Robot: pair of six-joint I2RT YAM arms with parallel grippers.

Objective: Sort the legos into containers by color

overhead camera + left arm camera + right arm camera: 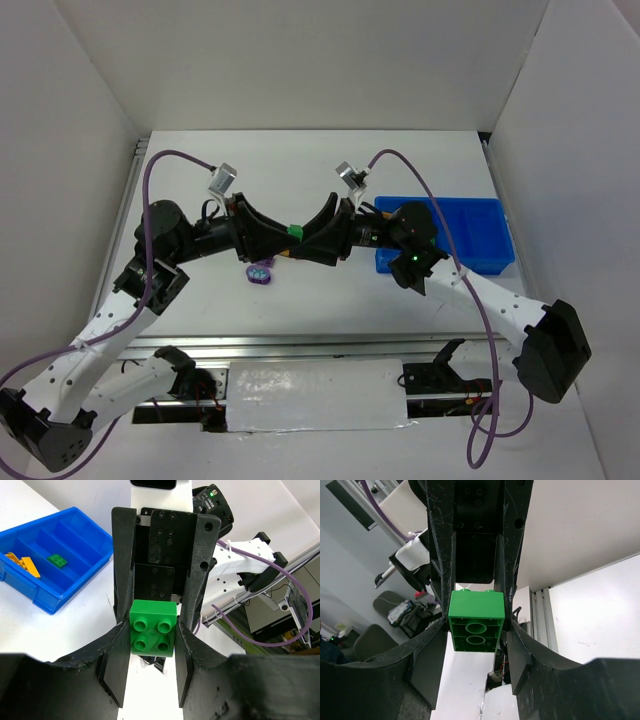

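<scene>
A green lego (295, 232) hangs in mid-air between my two grippers, which face each other tip to tip above the table. My left gripper (153, 630) is shut on it; both pads press its sides, studs towards the camera. My right gripper (476, 625) straddles the brick's other end (476, 621), with a pad against each side, so it is shut on it too. A purple lego (260, 272) lies on the table below the left gripper. The blue tray (480, 262) sits at the right. In the left wrist view the tray (75, 575) holds yellow-orange legos (22, 562) and a green one (58, 559).
White walls enclose the table on three sides. The right arm's wrist (412, 245) hangs over the tray's left end. Purple cables loop above both arms. A metal rail runs along the near edge (300, 345).
</scene>
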